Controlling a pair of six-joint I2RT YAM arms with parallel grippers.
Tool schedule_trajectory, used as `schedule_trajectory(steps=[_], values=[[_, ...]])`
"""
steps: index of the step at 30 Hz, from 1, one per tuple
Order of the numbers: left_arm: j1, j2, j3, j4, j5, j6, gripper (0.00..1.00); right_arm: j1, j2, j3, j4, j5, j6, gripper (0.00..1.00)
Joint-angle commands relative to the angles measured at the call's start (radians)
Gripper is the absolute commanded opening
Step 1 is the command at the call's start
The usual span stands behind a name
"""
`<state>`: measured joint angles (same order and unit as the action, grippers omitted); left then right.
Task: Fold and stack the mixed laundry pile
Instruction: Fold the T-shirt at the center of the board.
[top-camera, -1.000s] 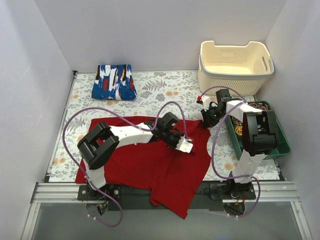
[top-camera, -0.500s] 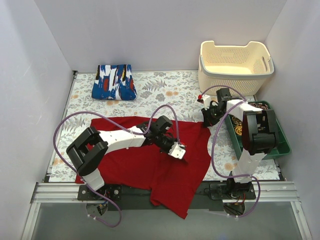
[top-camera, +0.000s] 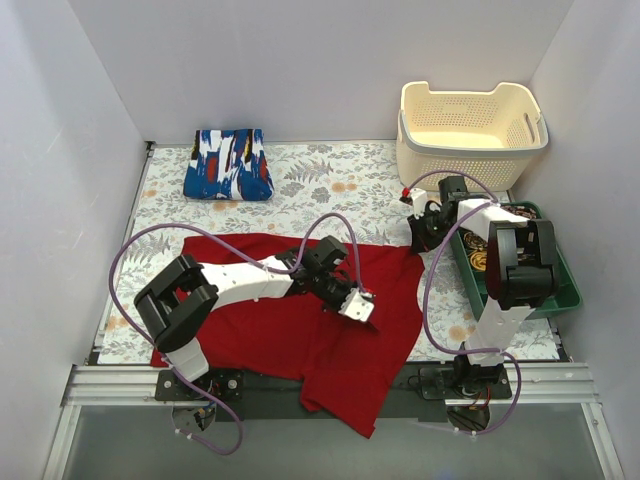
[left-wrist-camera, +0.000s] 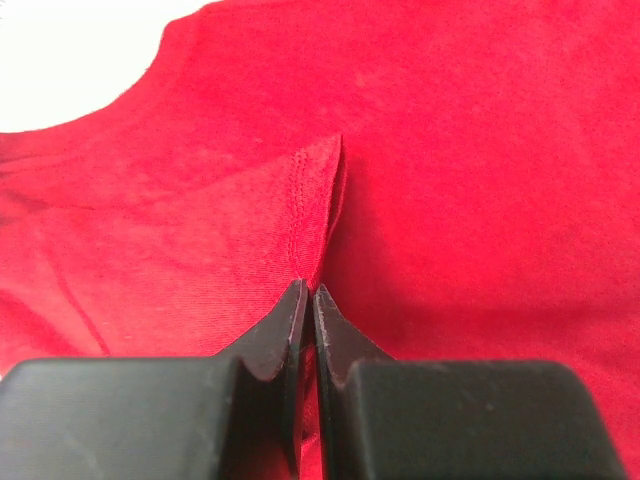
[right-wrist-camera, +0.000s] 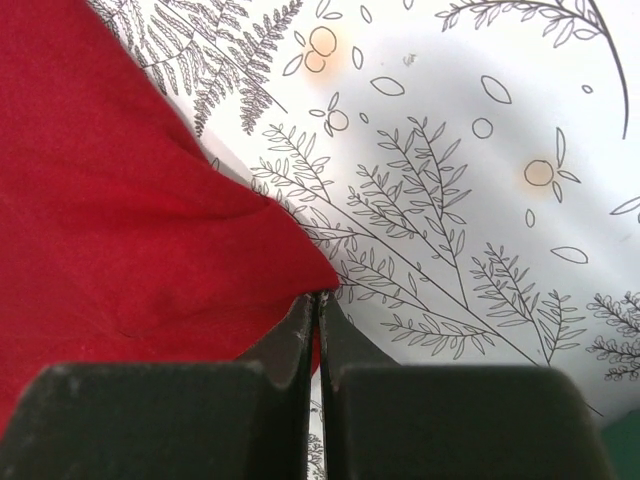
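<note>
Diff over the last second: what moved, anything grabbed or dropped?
The left claw slid a little toward the near edge, shut on a pinched fold of the red garment, and that arm's elbow swung out to the left. Nothing was taken or released. Unchanged: right claw shut on the garment's far right corner, folded blue print garment, basket, green tray.
</note>
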<state>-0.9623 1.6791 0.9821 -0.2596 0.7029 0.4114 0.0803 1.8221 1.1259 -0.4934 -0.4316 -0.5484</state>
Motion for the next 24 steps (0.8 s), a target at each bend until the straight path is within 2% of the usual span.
schedule_trajectory(steps=[1,2,3,4,6,9,10,12,13,14,15,16,17,18,19,21,22,24], values=[[-0.012,-0.035,-0.031,-0.066,0.056,0.058,0.0,-0.011,-0.001,0.034,0.013,0.017,0.004,0.01],[-0.018,-0.033,-0.03,-0.067,0.041,0.053,0.01,-0.01,-0.001,0.034,0.015,0.017,0.005,0.01],[-0.019,-0.036,-0.028,-0.064,0.037,0.017,0.22,-0.01,0.0,0.038,0.013,0.016,0.005,0.01],[-0.018,-0.038,-0.02,-0.06,0.029,-0.015,0.28,-0.011,0.002,0.041,0.012,0.016,0.008,0.01],[-0.009,-0.056,0.024,-0.061,0.004,-0.138,0.36,-0.011,0.003,0.054,0.01,0.011,0.008,0.01],[0.091,-0.137,0.079,-0.096,0.056,-0.245,0.39,-0.011,0.006,0.093,-0.022,-0.002,0.008,0.01],[0.127,-0.16,0.087,-0.115,0.069,-0.299,0.39,-0.01,0.003,0.106,-0.051,-0.007,0.007,0.06],[0.252,-0.223,0.107,-0.214,0.073,-0.307,0.39,-0.008,-0.006,0.133,-0.074,-0.025,0.007,0.18],[0.298,-0.243,0.107,-0.245,0.063,-0.318,0.39,-0.007,-0.026,0.138,-0.095,-0.03,0.008,0.31],[0.409,-0.263,0.107,-0.277,0.061,-0.318,0.39,-0.007,-0.039,0.138,-0.1,-0.033,0.013,0.38],[0.474,-0.292,0.102,-0.332,0.061,-0.318,0.39,-0.005,-0.052,0.132,-0.105,-0.033,0.016,0.43],[0.541,-0.308,0.098,-0.351,0.052,-0.322,0.38,-0.002,-0.082,0.13,-0.109,-0.035,0.019,0.46],[0.677,-0.315,0.095,-0.368,0.047,-0.336,0.38,0.001,-0.096,0.127,-0.114,-0.032,0.025,0.47],[0.747,-0.321,0.096,-0.391,0.05,-0.35,0.37,0.004,-0.112,0.123,-0.117,-0.029,0.028,0.5],[0.889,-0.323,0.099,-0.394,0.055,-0.373,0.38,0.009,-0.139,0.114,-0.119,-0.026,0.031,0.55],[1.032,-0.311,0.11,-0.402,0.053,-0.454,0.37,0.015,-0.162,0.115,-0.126,-0.007,0.039,0.56],[1.154,-0.28,0.133,-0.412,0.079,-0.476,0.37,0.024,-0.187,0.115,-0.135,-0.004,0.039,0.56],[1.252,-0.234,0.164,-0.458,0.076,-0.532,0.37,0.042,-0.211,0.114,-0.137,-0.009,0.039,0.56]])
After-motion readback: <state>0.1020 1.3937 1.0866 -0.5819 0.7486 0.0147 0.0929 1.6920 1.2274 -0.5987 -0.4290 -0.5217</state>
